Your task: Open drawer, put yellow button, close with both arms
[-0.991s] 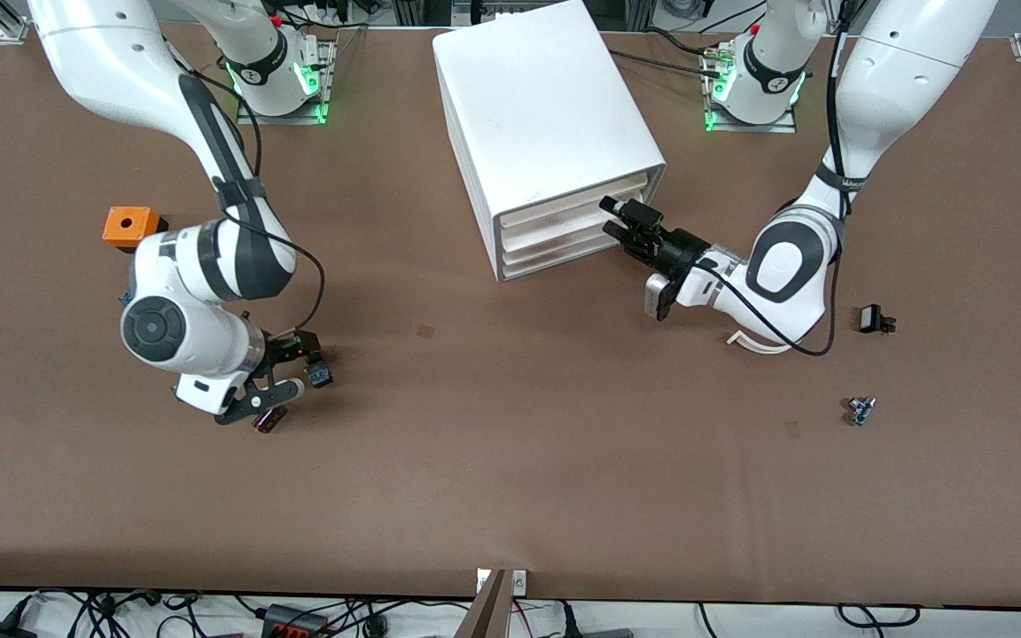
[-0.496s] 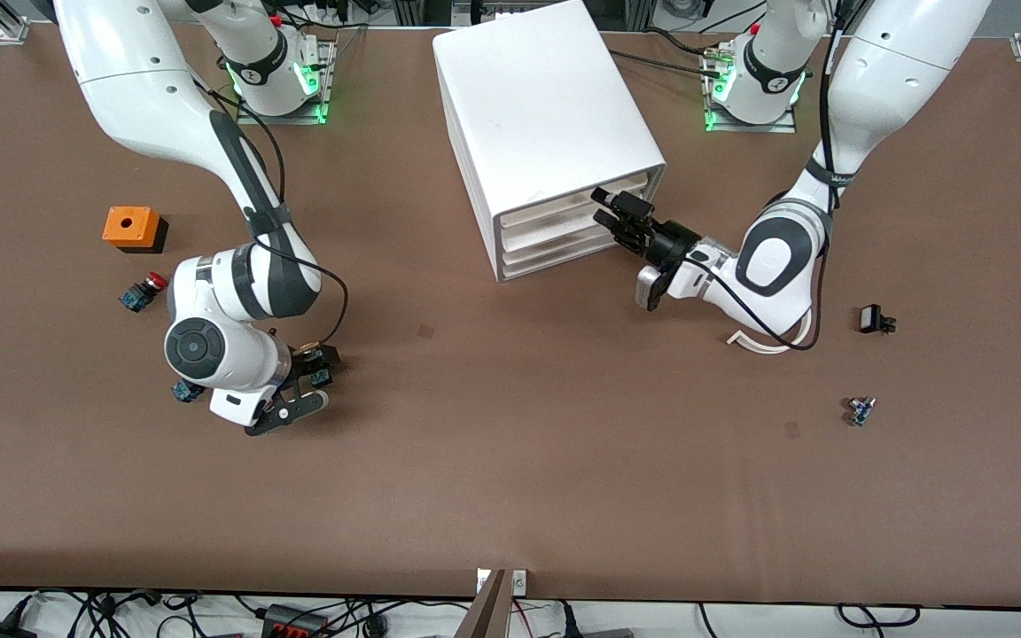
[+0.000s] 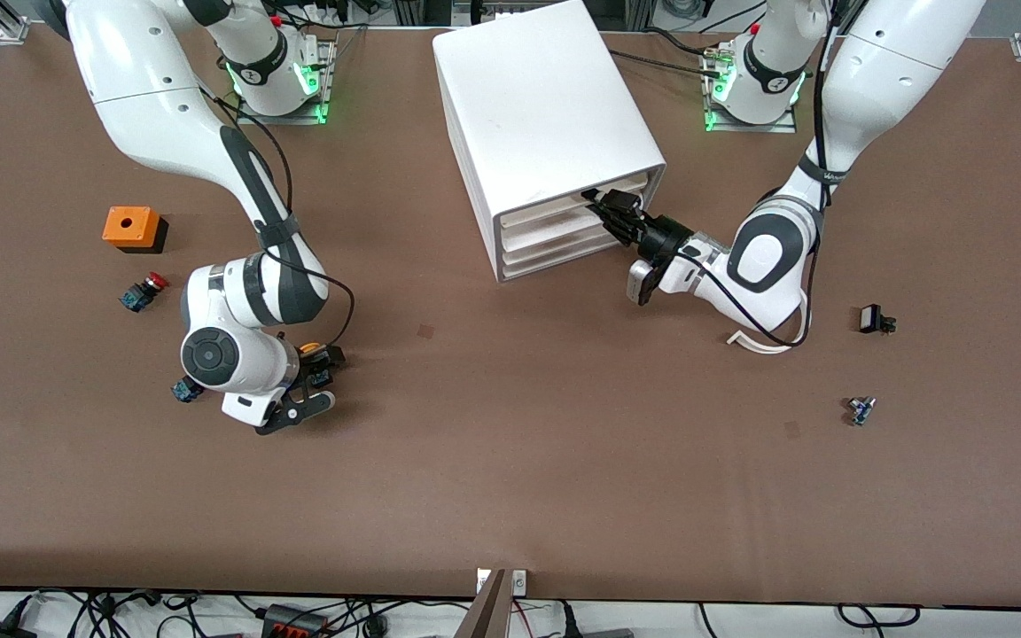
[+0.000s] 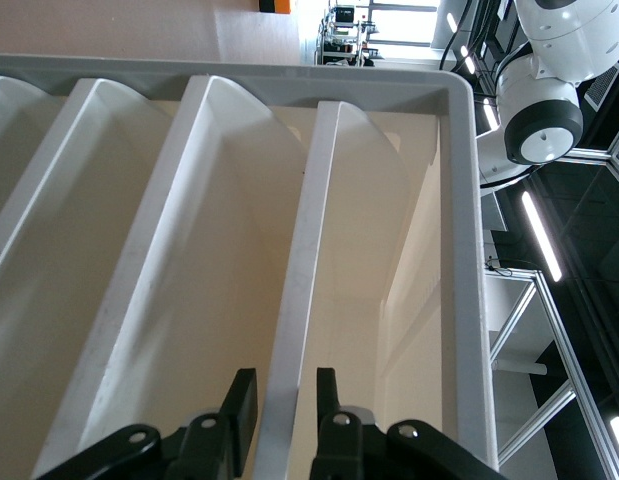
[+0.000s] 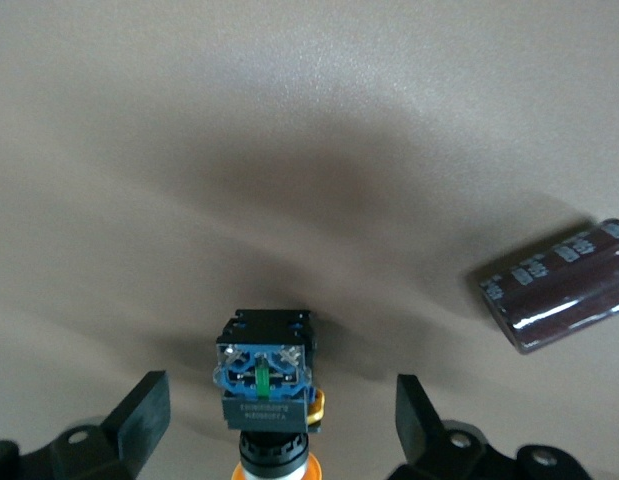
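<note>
The white cabinet [image 3: 546,115] stands at mid-table with four drawers. My left gripper [image 3: 606,206] is at the front of the top drawer [image 3: 564,206], near the left arm's end of it. In the left wrist view its open fingers [image 4: 241,400] straddle the drawer's white front lip [image 4: 299,300], with a narrow gap. The yellow button [image 3: 314,361] lies on its side on the table. My right gripper [image 3: 317,379] is low over it, wide open. In the right wrist view the button [image 5: 264,385] lies between the spread fingers [image 5: 141,410], blue base away from the palm, untouched.
An orange box [image 3: 131,227], a red-capped switch [image 3: 144,291] and another blue-based switch [image 3: 184,390] lie toward the right arm's end. A dark cylinder [image 5: 559,285] lies beside the button. A black part [image 3: 874,319], a small blue part [image 3: 861,409] and a white curved strip [image 3: 754,344] lie toward the left arm's end.
My right gripper has come down and settled around the yellow button. My left gripper has moved in to the top drawer's front, its fingers now astride the lip.
</note>
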Motion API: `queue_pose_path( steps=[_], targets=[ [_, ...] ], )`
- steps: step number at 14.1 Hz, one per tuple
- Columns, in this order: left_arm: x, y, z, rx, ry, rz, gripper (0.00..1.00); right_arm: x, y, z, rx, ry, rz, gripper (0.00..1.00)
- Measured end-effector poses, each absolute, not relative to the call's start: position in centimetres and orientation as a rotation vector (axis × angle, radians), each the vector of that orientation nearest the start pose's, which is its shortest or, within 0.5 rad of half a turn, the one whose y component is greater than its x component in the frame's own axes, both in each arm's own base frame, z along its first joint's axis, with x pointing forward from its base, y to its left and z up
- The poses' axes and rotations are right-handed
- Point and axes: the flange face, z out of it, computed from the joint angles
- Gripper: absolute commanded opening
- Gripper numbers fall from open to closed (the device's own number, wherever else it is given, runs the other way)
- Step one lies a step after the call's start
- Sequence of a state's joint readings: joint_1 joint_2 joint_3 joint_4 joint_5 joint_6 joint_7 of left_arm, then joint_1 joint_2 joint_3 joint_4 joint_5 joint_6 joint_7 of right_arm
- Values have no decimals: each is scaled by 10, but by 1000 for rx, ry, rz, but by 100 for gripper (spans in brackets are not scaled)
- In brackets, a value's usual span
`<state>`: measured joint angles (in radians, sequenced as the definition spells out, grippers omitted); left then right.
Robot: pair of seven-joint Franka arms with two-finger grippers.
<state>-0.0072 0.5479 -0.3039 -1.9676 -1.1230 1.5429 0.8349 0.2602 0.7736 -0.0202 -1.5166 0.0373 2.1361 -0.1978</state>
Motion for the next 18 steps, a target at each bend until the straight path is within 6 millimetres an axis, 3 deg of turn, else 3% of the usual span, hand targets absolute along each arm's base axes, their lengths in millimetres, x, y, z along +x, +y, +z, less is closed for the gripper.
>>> queue_pose_path(
  steps=[3,8,9,12,13,16,18],
  targets=[
    [492,-257,230,1620,-491,-517,12,672,169,186,-3051,-651,249,93],
    [503,-258,233,1631,-503,-482,12,670,177,180,-3049,-670,249,61],
    [509,-257,232,1631,-502,-474,12,669,177,179,-3048,-671,250,53],
    [526,-251,225,1623,-489,-453,12,670,178,180,-3048,-673,247,15],
    [531,-248,222,1619,-485,-448,12,670,178,180,-3048,-673,244,9],
    [553,-238,223,1636,-488,-405,12,675,180,187,-3049,-676,216,5],
    [574,-231,227,1660,-512,-367,13,685,187,204,-3049,-687,157,0]
  ],
)
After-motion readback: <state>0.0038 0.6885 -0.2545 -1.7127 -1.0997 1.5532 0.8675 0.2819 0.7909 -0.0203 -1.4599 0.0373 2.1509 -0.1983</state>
